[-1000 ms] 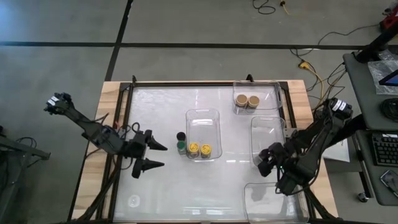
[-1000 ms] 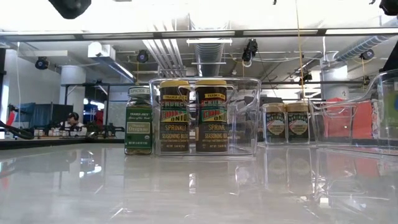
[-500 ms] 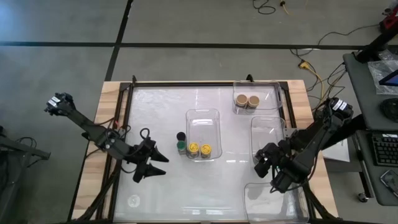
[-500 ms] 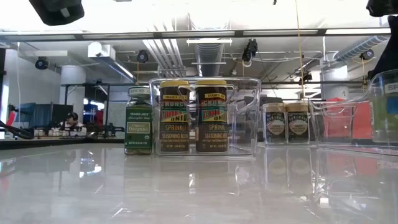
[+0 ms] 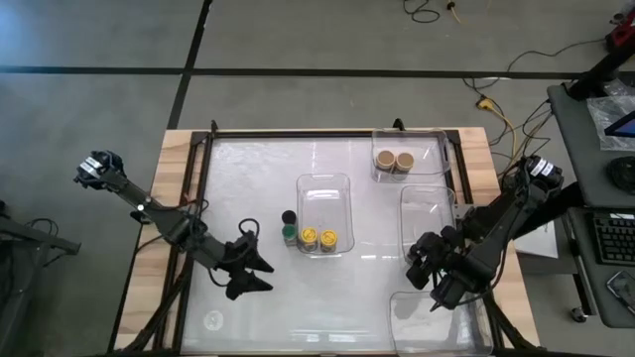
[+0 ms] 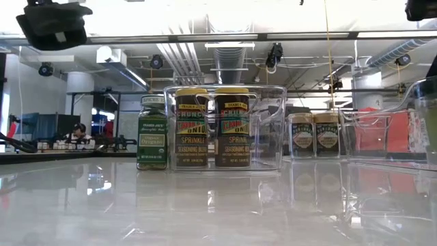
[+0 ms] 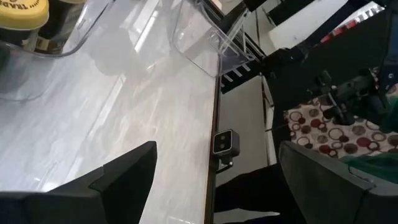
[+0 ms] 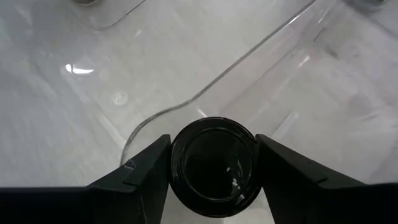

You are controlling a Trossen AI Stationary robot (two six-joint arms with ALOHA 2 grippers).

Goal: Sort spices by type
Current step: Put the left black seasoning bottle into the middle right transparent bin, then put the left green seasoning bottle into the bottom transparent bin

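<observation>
Pincers have both shifted since the earlier frames. In the high view the left pincer has slid down the picture from mid-left to the lower left of the table, away from the jars, and its fingers are spread with nothing between them; the left wrist view shows the same gap over the table's edge. The right pincer has edged down toward the lower-right tray and is clenched on a black-lid jar, which the right wrist view shows squeezed between both fingers above that tray's rim.

Jars on the table have not moved. A second black-lid jar and a green-lid jar stand touching each other just left of the middle tray, at the picture's centre. Two yellow-lid jars sit side by side inside that tray at its lower end. Two tan-lid jars sit side by side in the upper-right tray. In the low view the green-lid jar stands upright just left of the yellow pair, with the tan pair farther right
</observation>
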